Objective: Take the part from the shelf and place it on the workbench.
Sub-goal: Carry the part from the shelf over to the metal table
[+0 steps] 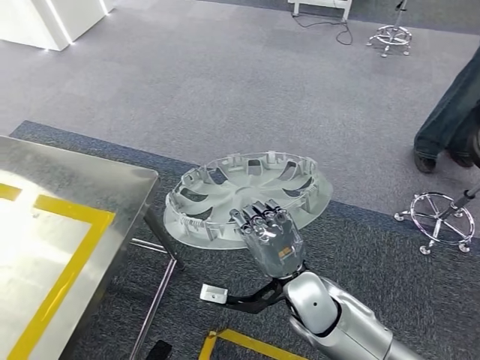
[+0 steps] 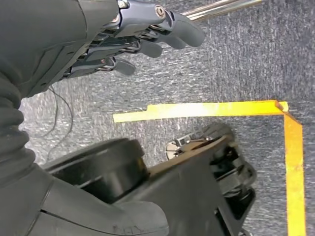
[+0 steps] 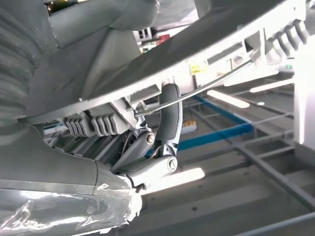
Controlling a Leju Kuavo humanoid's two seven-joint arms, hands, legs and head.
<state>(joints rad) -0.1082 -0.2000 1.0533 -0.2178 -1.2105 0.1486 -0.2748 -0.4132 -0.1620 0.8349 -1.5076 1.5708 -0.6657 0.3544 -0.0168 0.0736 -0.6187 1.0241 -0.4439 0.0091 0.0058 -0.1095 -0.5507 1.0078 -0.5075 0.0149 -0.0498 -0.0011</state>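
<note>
The round grey plastic wheel cover [image 1: 249, 196], ribbed and slotted around its rim, hangs in the air above the grey carpet [image 1: 226, 82], held nearly flat with its hollow inner face up. The right hand [image 1: 271, 238] grips it at the rim's six o'clock edge in the head view, its dark fingers [image 1: 257, 214] lying together over the inner face; in the right wrist view the cover [image 3: 230, 34] crosses the frame with the right hand's thumb [image 3: 169, 115] pressed up against its underside, so the rim is clamped between thumb and fingers. The silver right arm [image 1: 334, 319] runs off toward five o'clock. At nine o'clock of the cover, just beside it but apart, stands the shiny steel workbench [image 1: 85, 176] marked with a yellow tape outline [image 1: 67, 277]. In the left wrist view the left hand [image 2: 148, 34] hangs over the dark carpet with its fingers [image 2: 185, 30] loosely curved, slightly apart and holding nothing, near a yellow tape corner on the floor [image 2: 290, 142]. At two o'clock of the cover, well apart, a person's leg in blue jeans [image 1: 447, 112] stands beside a chrome stool base on castors [image 1: 439, 221].
</note>
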